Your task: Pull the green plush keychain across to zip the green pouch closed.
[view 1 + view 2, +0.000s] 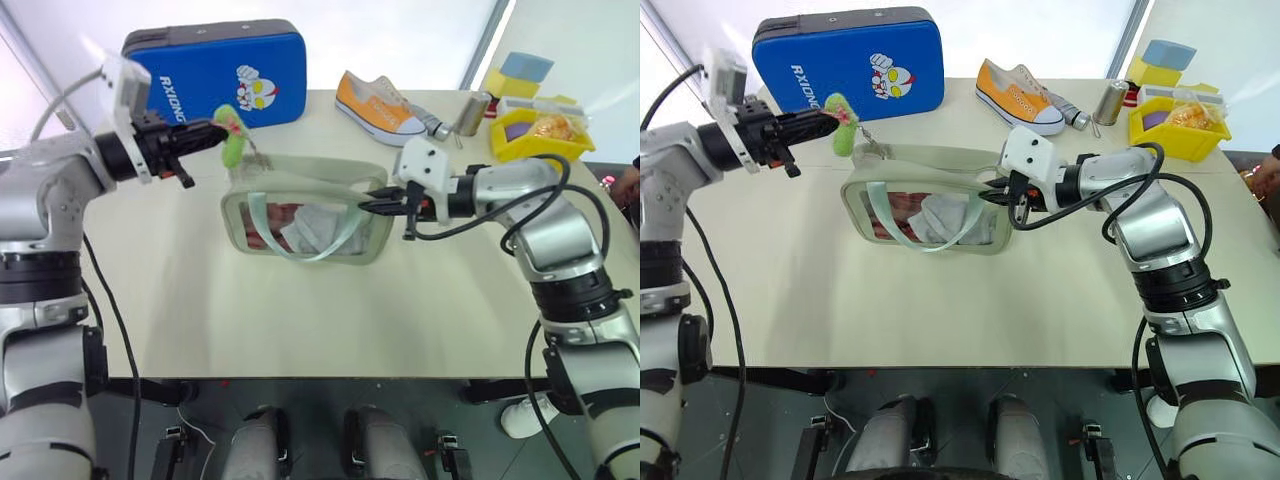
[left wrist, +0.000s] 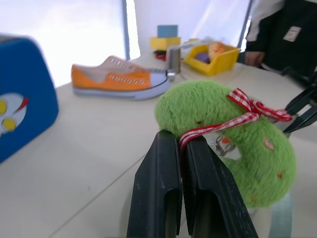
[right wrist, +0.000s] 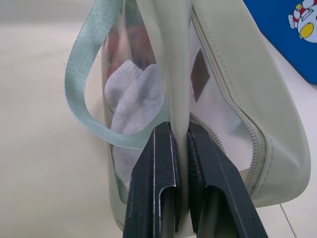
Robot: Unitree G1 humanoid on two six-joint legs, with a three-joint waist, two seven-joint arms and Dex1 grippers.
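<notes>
Fuzzy green plush sits pinched in my left gripper [image 2: 184, 144]: both black fingers pressed together on the red-checked ribbon of the keychain [image 1: 231, 132], which hangs off the fingertips above the pouch's left end, its short chain running down to the zipper there. The right gripper [image 3: 179, 131] is clamped on the pouch [image 1: 305, 215] at its right end, jaws squeezed on the soft fabric edge beside the zipper track.

The pouch stands on its long edge mid-table [image 1: 200, 320], clear window toward me, white cloth inside, loop handles drooping across the front.

Handling notes: the charm is light and squashy, so my grip on ribbon and plush may slip or stretch under a hard pull; I judge a hold nearer the chain would transfer force better. The pouch is limp and will buckle unless the right hand keeps it taut. Pull steady, along the zipper line.

Behind: blue case [image 1: 215, 70], orange shoe [image 1: 378, 105], yellow bin [image 1: 540, 135].
</notes>
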